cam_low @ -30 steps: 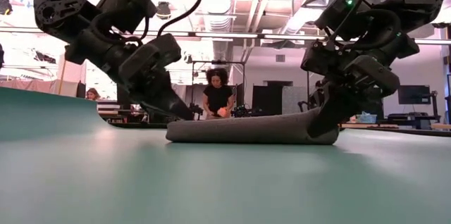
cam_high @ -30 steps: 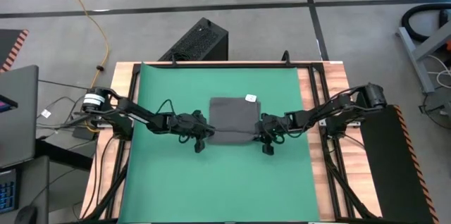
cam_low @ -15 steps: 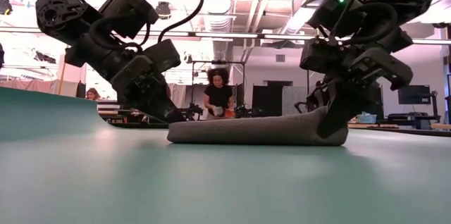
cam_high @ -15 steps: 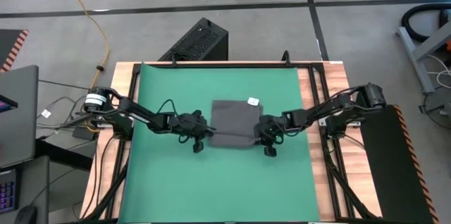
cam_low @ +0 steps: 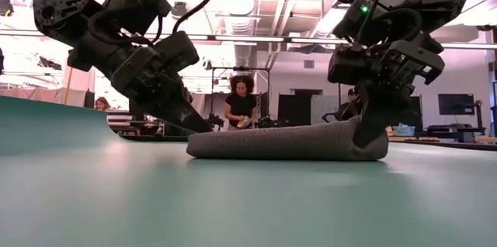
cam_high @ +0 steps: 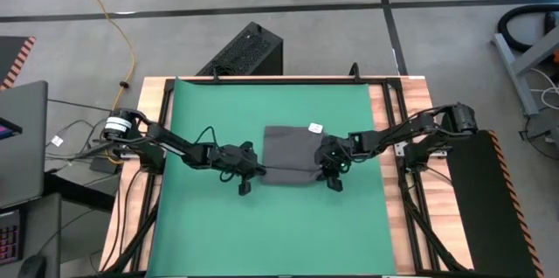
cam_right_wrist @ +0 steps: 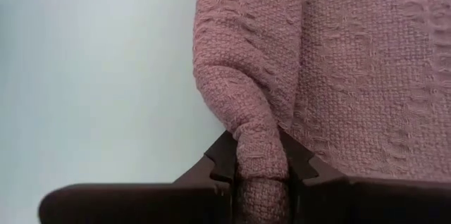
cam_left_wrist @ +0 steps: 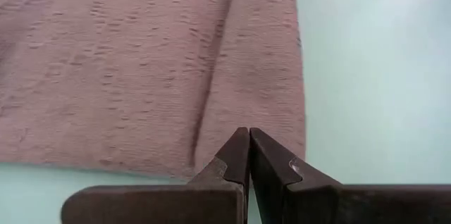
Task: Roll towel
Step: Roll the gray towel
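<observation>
Towel (cam_high: 288, 149) sits at the centre of the green mat (cam_high: 210, 103) on the surface, its white tag (cam_high: 314, 126) at the towel's one o'clock corner. Near edge is curled up into a low roll, clear in the low view (cam_low: 287, 143). Right tool (cam_right_wrist: 259, 175) is clenched on the roll's end, at the towel's four o'clock corner, cloth bunched between its fingers (cam_right_wrist: 225, 157). Left tool (cam_left_wrist: 248, 155) is at the eight o'clock corner, fingers pressed fully together with nothing between them, tips just at the cloth's edge.

Here's the risk as I read it: only one end is gripped. If the right side rolls on while the left merely pushes, the roll could go skewed, tighter on one end, or the loose end could flop open. A slipping pinch would undo the curl too.
</observation>
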